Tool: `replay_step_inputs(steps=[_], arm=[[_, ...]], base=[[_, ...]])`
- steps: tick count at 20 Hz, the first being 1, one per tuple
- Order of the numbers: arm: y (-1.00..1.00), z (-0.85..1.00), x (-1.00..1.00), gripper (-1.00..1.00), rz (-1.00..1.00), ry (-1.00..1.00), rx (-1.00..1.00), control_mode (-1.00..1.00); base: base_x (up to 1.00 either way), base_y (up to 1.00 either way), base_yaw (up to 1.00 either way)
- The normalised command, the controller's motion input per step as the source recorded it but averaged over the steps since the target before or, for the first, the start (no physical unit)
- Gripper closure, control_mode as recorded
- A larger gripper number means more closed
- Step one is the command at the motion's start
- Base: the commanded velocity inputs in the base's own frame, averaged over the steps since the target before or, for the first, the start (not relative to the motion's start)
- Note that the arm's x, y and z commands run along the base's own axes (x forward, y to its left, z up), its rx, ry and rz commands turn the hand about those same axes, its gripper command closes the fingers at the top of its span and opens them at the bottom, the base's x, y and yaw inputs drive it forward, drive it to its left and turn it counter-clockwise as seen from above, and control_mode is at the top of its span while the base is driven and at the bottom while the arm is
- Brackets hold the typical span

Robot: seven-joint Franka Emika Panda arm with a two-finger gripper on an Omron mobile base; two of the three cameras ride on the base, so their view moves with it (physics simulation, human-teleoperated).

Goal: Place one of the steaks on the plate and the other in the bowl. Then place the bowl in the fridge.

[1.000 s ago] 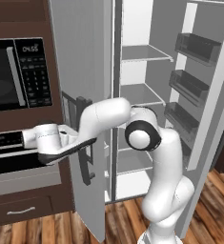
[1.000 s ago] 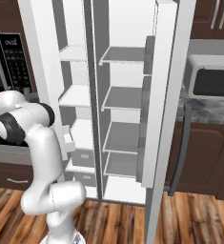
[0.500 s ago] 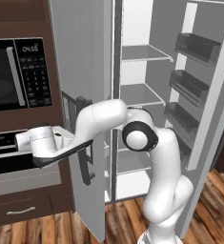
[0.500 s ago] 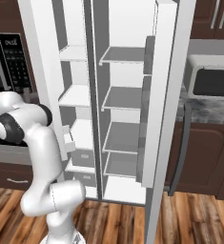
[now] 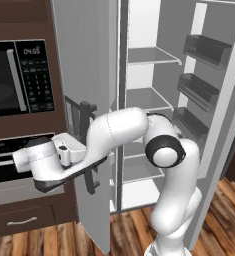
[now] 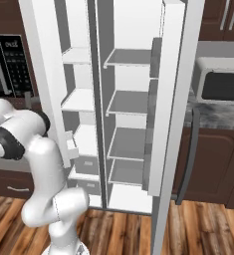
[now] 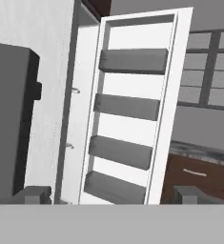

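Standing at mid-left of the left base view, the black microwave point(image 5: 19, 77) is seen, with the arm stretched out below it. Right of that, the fridge point(image 5: 154, 100) is shown with both doors swung wide, white shelves bare. In the hand view, the gripper point(image 7: 112, 195) is spread fully, nothing held between its fingertips.

I see the fridge point(image 6: 133, 99) standing with both doors swung wide, so its white shelves point(image 6: 128, 102) are bare and reachable from the front. The left door point(image 5: 89, 100) with its dark handle point(image 5: 86, 145) juts toward me and crowds my arm just beside it. The right door point(image 7: 132, 124) and its bins point(image 7: 125, 107) wall off the right side. The microwave point(image 5: 19, 80) blocks the far left.
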Motion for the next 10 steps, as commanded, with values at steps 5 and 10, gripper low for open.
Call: replay_step_inputs(steps=[5,10], arm=[[-0.83,0.0,-0.59,-1.0,0.12,-0.17,0.1,-1.0],[-1.0,0.22,0.0,-1.0,0.22,-0.02,0.3,-1.0]], base=[[0.0,0.0,0.0],[0.0,0.0,0.0]])
